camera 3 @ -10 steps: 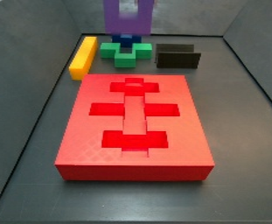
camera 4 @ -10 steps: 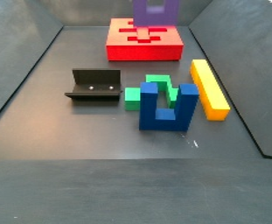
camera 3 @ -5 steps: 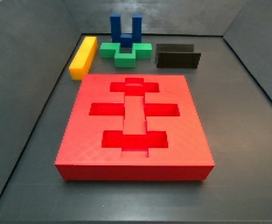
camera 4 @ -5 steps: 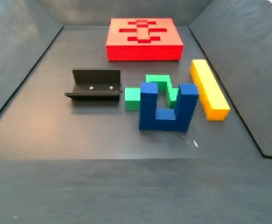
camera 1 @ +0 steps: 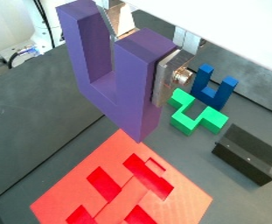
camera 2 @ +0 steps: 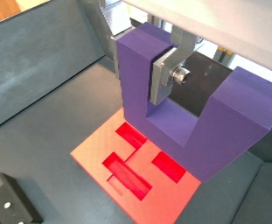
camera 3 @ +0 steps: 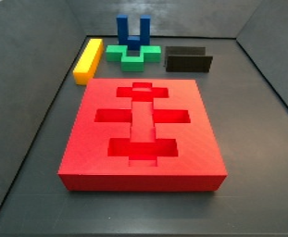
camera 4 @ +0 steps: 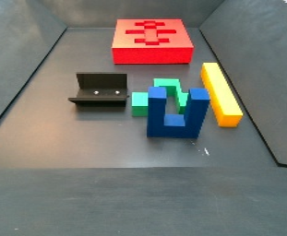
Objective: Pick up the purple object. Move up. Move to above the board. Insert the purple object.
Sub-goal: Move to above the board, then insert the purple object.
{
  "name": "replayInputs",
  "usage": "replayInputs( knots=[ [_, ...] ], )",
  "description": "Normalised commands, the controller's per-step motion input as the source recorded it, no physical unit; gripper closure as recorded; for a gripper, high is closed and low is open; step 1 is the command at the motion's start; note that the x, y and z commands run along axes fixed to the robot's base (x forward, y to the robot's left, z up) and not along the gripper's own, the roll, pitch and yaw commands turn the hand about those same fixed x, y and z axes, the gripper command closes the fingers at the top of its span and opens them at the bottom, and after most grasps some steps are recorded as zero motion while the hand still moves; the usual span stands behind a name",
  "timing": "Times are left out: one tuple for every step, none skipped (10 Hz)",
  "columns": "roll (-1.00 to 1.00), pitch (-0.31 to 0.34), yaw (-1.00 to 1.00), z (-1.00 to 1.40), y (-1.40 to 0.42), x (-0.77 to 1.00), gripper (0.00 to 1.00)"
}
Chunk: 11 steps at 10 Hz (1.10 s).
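Observation:
My gripper (camera 1: 139, 61) is shut on one prong of the purple object (camera 1: 121, 83), a chunky U-shaped block, and holds it high in the air. A silver finger (camera 2: 162, 80) presses on the prong's outer face. It also shows in the wrist view (camera 2: 208, 131). The board (camera 1: 108, 188), a red slab with cross cut-outs, lies below the block in both wrist views (camera 2: 101, 150). Both side views show the board (camera 3: 84, 139) (camera 4: 125, 53), but the gripper and the purple object are above their frames.
A blue U-shaped block (camera 3: 131, 32) (camera 4: 176, 115) stands by a green block (camera 3: 136, 57) (camera 4: 164, 92). A yellow bar (camera 3: 88, 59) (camera 4: 220, 92) lies beside them. The fixture (camera 3: 188, 60) (camera 4: 99, 90) (camera 1: 246, 150) stands near the tray's wall.
Two seconds ago the purple object hung at the top edge of both side views over the far end. It has since risen out of those views.

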Motion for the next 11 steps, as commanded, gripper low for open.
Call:
replayInputs(
  knots=[
    [-0.01,0.098,0.00,0.06,-0.22,0.00,1.00],
    [0.01,0.000,0.00,0.00,-0.01,0.00,1.00],
    [0.06,-0.033,0.00,0.00,-0.12,0.00,1.00],
    [0.07,0.000,0.00,0.00,-0.05,0.00,1.00],
    [0.08,-0.023,0.00,0.00,-0.15,0.00,1.00],
    [0.16,-0.067,0.00,-0.14,-0.38,0.11,1.00],
    [0.09,-0.064,0.00,-0.18,-0.38,0.50,1.00],
    [0.07,-0.017,-0.04,-0.23,-0.43,0.72,1.00],
    [0.07,-0.006,-0.01,-0.27,-0.41,0.77,1.00],
    [0.12,-0.007,-0.01,-0.30,-0.36,0.69,1.00],
    [0.15,0.000,0.00,-0.30,-0.32,0.69,1.00]
  ],
)
